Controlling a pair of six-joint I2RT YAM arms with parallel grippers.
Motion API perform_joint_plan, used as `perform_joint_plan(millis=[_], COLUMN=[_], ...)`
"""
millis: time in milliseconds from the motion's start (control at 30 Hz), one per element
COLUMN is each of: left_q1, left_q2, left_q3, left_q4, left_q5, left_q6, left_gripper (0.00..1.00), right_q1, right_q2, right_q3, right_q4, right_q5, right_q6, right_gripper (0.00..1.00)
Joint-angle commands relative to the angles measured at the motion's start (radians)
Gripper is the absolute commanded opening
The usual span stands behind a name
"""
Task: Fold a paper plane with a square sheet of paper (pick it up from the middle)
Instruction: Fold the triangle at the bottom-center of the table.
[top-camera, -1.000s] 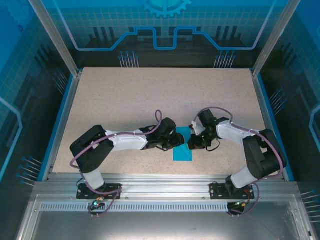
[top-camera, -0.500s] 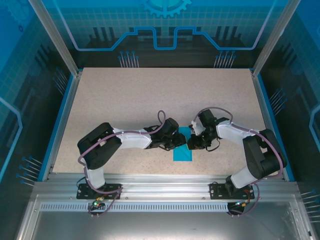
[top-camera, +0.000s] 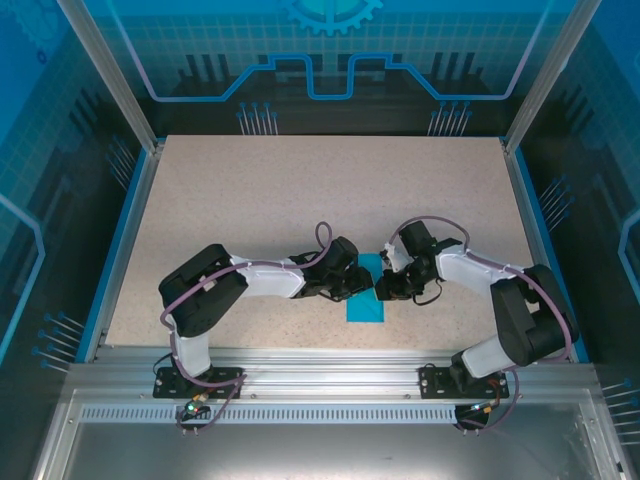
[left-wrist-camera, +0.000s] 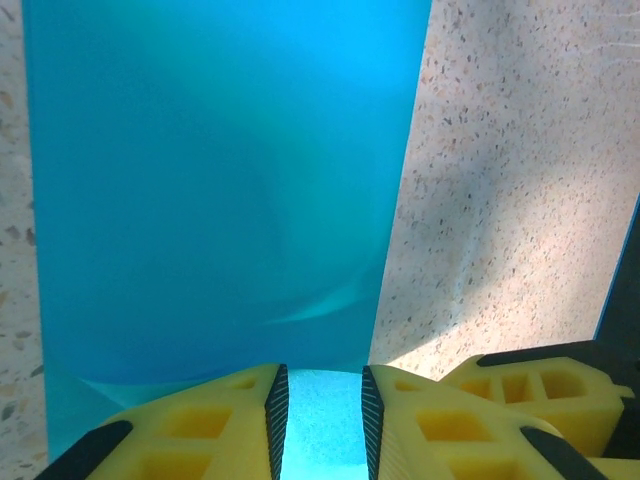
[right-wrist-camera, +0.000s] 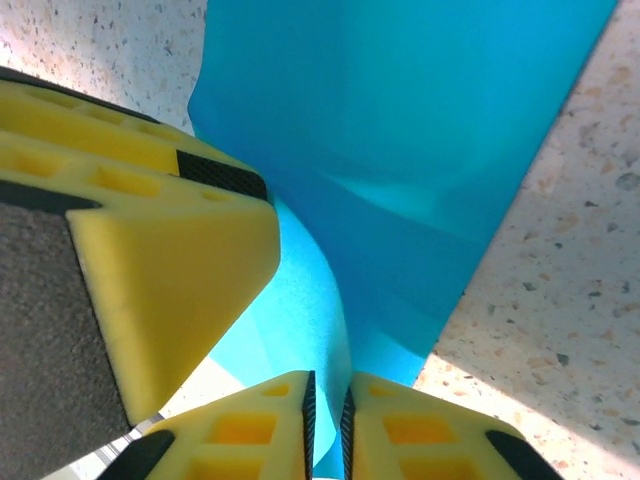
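forearm of the left arm runs low over the speckled table toward the middle. the left gripper at its end sits on the left edge of the square sheet of paper. from above, its black housing covers the fingertips, so the jaws are hard to read there. in the left wrist view the two yellow fingers are cut off by the bottom of the frame and stand a narrow slot apart. pale teal shows in the slot, but i cannot tell whether the pads pinch the sheet or merely rest on it. ahead of them the sheet spreads flat and runs out of the top of the picture, with a soft curved buckle just in front of the fingertips. a dark sliver at the far right edge of that view is too cropped to name.

the sheet lies near the front edge of the table, midway between the two arms. from above, its upper part is partly hidden under the two grippers and its lower part shows below them.

the right gripper meets the sheet from the right, close beside the left one. in the right wrist view its yellow fingers are a hairline apart. a raised fold of the sheet arches up off the table into that slit, so this gripper is clamped on the paper. the large blurred yellow finger with a black pad at the left of that view belongs to the left gripper, beside the foot of the fold. the right arm bends back to its elbow at the right.
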Motion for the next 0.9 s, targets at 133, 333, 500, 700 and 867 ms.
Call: perform_joint_plan(millis=[133,333,500,700,867], left_q1=[-0.006,-0.006,-0.006,-0.006,-0.009], left_q2=[0.011,-0.011,-0.015,-0.029,-0.042], left_q3=[0.010,-0.002,-0.006,-0.018,-0.030], left_q4=[0.022,0.024,0.026,0.033,0.055], left_q5=[-0.002,-0.004,0.002,0.003,0.011], left_q6=[-0.009,-0.001,0.001,0.009,0.022], left_gripper=[0.30,0.32,0.32,0.33,0.36], right_q1=[-0.014,-0.017,-0.018,-0.019,-0.020], right_q2=[0.036,0.055,0.083,0.105,0.110], right_q3=[0.030,0.053,0.065,0.073,0.082], right_q4=[0.005,-0.008,-0.012,-0.017,-0.021], right_q5=[0.011,0.020,0.005,0.029,0.036], right_q6=[-0.010,-0.032,-0.042,-0.042,-0.043], right_gripper=[0.05,0.05,0.05,0.05,0.06])
